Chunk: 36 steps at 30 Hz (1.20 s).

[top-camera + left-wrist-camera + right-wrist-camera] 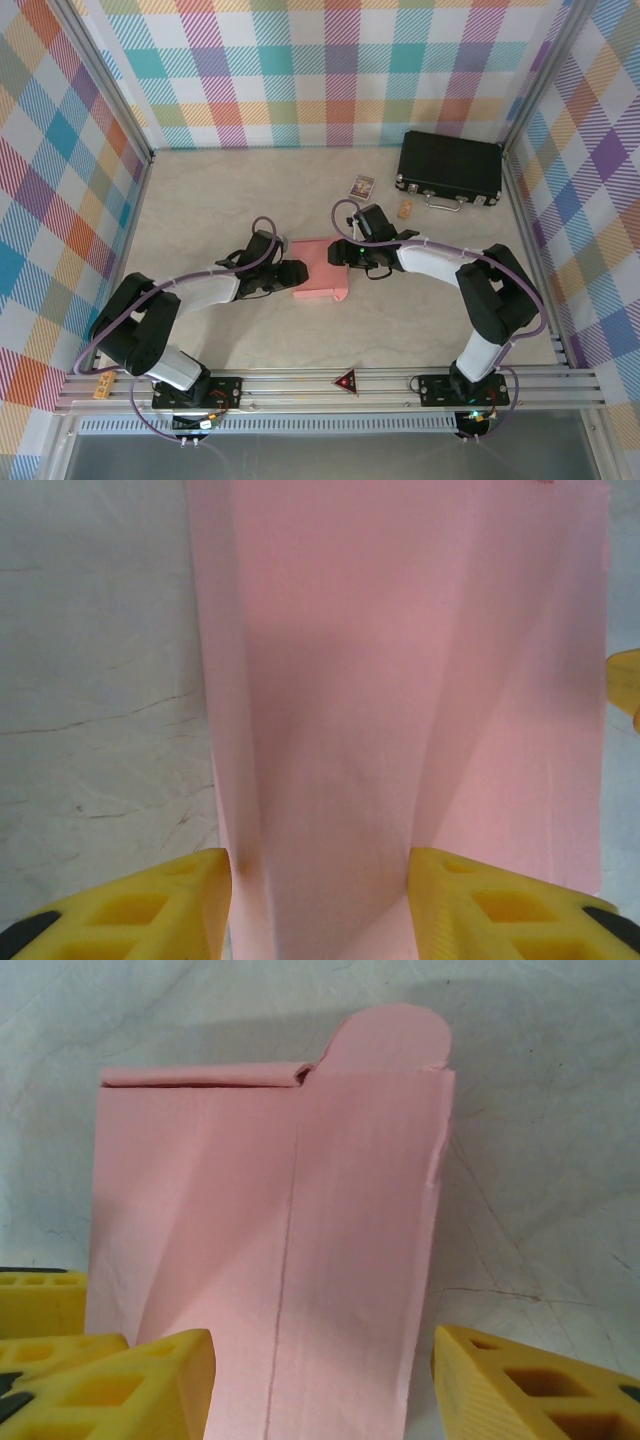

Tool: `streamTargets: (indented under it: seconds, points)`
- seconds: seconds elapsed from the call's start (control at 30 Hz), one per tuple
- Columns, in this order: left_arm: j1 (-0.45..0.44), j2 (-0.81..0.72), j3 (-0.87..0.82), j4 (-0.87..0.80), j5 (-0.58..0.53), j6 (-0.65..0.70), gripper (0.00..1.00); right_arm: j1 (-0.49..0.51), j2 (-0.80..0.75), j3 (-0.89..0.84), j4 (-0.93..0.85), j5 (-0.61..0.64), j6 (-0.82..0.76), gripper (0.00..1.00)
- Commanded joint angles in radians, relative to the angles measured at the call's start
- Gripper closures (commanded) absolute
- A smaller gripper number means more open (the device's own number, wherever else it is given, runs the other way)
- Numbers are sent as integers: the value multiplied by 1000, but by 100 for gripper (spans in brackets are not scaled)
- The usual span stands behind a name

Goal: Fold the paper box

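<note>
Salmon-pink flat cardboard paper box (320,270) lying front-left of black handled hard case (450,165), my left gripper (320,890) part open over its end farthest from case, my right gripper (322,1370) spread open around case-side end

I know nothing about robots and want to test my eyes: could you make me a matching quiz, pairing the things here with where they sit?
Things:
1 box
2 black case
3 card packet
4 red triangle

Places:
A on the near rail
B far right corner
C middle of the table
D just left of the black case

Pairs: 1-C; 2-B; 3-D; 4-A
</note>
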<state>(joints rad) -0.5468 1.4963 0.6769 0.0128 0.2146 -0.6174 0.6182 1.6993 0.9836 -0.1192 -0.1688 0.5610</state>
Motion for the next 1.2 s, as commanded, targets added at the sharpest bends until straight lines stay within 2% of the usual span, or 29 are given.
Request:
streamTargets:
  seconds: [0.0,0.17,0.23,0.43,0.6,0.83,1.17]
  points:
    - [-2,-34,-3,-20,-86,-22,50,-7,-9,2,-26,14,-25,40]
    - [2,-37,32,-65,-109,48,50,-39,-29,-37,5,-45,-41,37]
    - [6,-29,44,-70,-106,74,49,-57,-28,-60,53,-126,-45,36]
    - [18,-15,57,-69,-104,99,53,-79,2,-93,152,-274,-39,36]
    - [18,-17,62,-56,-82,111,54,-84,41,-96,218,-346,-15,37]
    - [19,-18,65,-36,-56,123,55,-84,77,-89,232,-327,11,38]
    - [19,11,61,4,-42,113,57,-86,107,-88,260,-383,22,38]
